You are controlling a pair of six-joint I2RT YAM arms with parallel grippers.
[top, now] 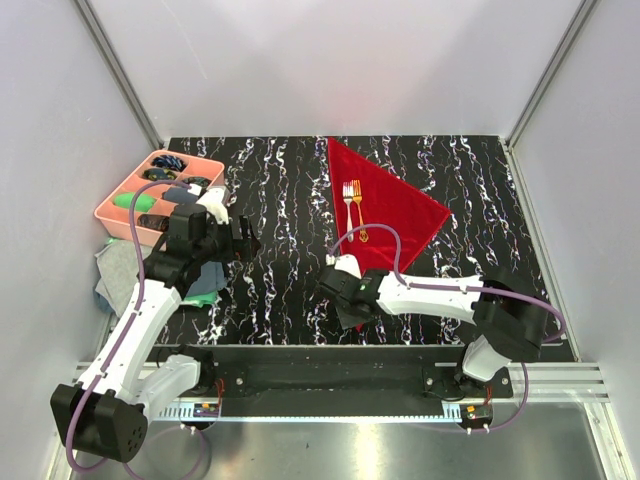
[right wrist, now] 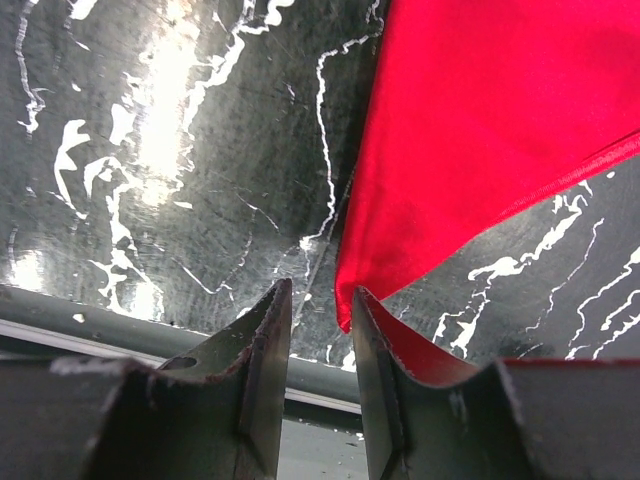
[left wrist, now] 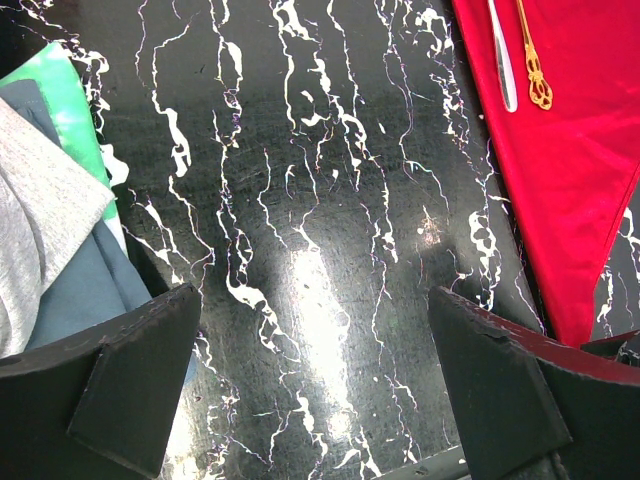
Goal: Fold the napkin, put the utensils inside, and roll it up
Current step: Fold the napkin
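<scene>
The red napkin (top: 395,205) lies flat as a triangle on the black marbled table, one corner pointing to the near edge. The silver fork (top: 348,198) and the gold utensil (top: 359,212) lie side by side on it. My right gripper (top: 348,312) is low over that near corner. In the right wrist view its jaws (right wrist: 320,290) stand a narrow gap apart, with the napkin's (right wrist: 480,130) tip beside the right finger (right wrist: 375,340), not pinched. My left gripper (top: 245,240) hangs wide open and empty (left wrist: 315,298) over bare table, left of the napkin (left wrist: 570,170), fork (left wrist: 503,60) and gold utensil (left wrist: 533,70).
A pink tray (top: 112,208) with small items stands at the far left. A pile of grey, green and blue cloths (top: 118,272) lies near it, left of my left gripper (left wrist: 40,230). The table's front rail (right wrist: 90,315) runs just below my right fingers.
</scene>
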